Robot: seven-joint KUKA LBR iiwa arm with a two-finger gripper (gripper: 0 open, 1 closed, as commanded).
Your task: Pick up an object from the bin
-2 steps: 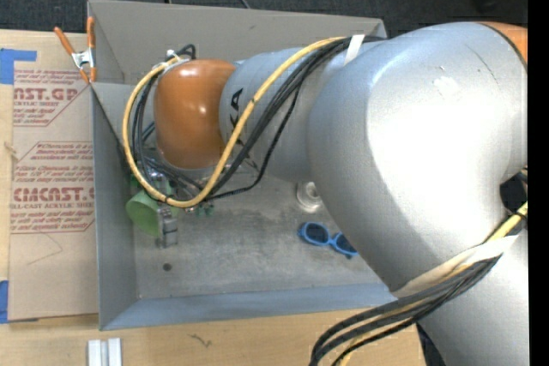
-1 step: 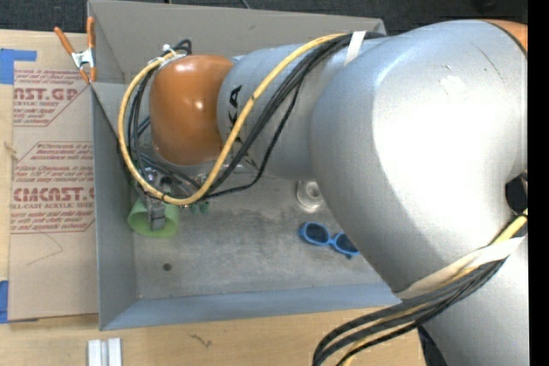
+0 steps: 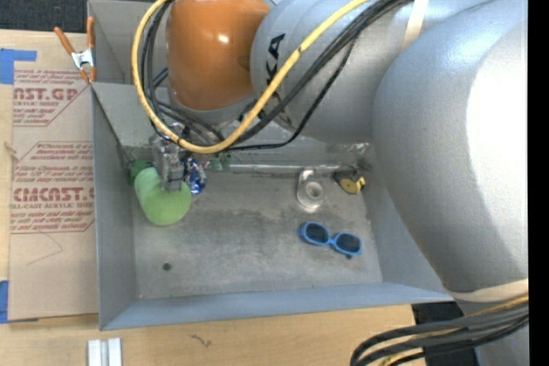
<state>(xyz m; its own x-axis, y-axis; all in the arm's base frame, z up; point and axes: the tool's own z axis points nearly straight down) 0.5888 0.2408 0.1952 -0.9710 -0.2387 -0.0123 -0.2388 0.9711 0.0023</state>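
Hanging over green lump [image 3: 161, 201] at left end of bin [image 3: 111, 227], gripper [image 3: 176, 170] touches or nearly touches its top | grip width: cannot tell, nothing seen held | lump looks light, soft, rounded, may roll | take across its middle | sunglasses [image 3: 330, 239] well apart

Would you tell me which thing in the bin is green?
The rounded lump at left in the bin, beside the claw; the sunglasses at right are blue.

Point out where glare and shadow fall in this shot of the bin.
Camera view: a white glare spot sits on the orange cover; the arm shades the back of the bin around the gripper and the green rounded object; the blue sunglasses lie on evenly lit floor.
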